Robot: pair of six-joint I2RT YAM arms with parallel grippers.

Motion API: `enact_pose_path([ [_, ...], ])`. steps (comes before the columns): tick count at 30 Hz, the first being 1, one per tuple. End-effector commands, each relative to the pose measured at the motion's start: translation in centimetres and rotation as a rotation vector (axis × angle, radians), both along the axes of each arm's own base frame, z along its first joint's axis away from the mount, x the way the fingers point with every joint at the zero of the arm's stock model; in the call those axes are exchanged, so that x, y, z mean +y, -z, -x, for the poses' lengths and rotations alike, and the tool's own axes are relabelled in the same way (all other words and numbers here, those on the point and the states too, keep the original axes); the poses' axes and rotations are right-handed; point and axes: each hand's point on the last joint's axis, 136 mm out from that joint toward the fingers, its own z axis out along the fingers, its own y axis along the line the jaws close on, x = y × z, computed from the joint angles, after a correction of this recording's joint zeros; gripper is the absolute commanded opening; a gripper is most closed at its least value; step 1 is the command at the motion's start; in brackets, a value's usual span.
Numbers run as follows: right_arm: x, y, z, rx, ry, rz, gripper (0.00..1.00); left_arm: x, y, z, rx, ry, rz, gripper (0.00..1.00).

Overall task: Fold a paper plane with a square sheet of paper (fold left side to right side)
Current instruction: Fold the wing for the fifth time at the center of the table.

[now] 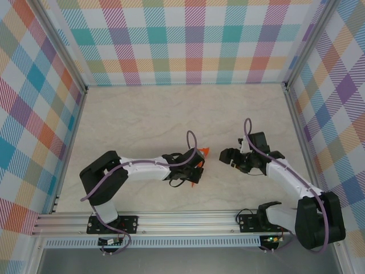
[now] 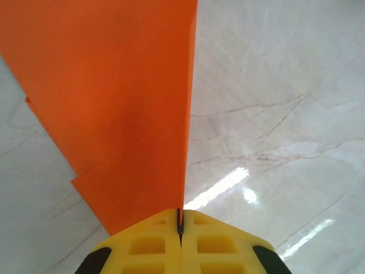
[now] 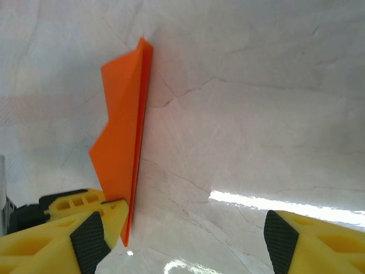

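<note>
My left pincer (image 2: 179, 227) is clamped tight on the paper plane (image 2: 125, 114), held on edge over the table (image 2: 274, 114). My right pincer (image 3: 188, 234) gapes wide, one finger (image 3: 91, 240) just beside the plane. Both arms lean in toward the plane from either side.

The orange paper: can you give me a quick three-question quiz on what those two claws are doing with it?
1. True or false: the left gripper is shut on the orange paper.
2. The right gripper is: A open, B clamped on the paper, C holding a pen.
3. Fill in: both grippers' fingers are mainly ___ in colour.
Key: 1 true; 2 A; 3 yellow.
</note>
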Motion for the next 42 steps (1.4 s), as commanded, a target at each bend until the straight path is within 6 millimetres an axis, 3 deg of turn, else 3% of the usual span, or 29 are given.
enact_pose_path([
  [1, 2.3, -1.4, -0.6, -0.069, -0.041, -0.141, 0.76, -1.5, -2.6, -0.5, 0.043, -0.023, 0.226, 0.0],
  [8, 5.1, -0.9, -1.3, -0.098, -0.083, -0.166, 0.73, -0.9, -2.8, -1.5, 0.109, -0.095, 0.401, 0.0],
  [15, 7.9, 0.9, -2.7, -0.055, -0.096, -0.122, 0.61, -0.1, -2.3, -2.2, 0.169, -0.155, 0.494, 0.0],
  [21, 9.6, 1.4, -4.3, -0.071, -0.087, -0.132, 0.56, 0.5, -2.2, -2.6, 0.191, -0.197, 0.538, 0.0],
  [30, 10.7, 2.2, -5.9, -0.067, -0.077, -0.125, 0.52, 1.2, -1.1, -2.7, 0.238, -0.248, 0.559, 0.0],
  [42, 11.3, 4.9, -6.3, 0.021, -0.068, -0.064, 0.46, 1.9, 0.8, -2.9, 0.285, -0.292, 0.555, 0.0],
])
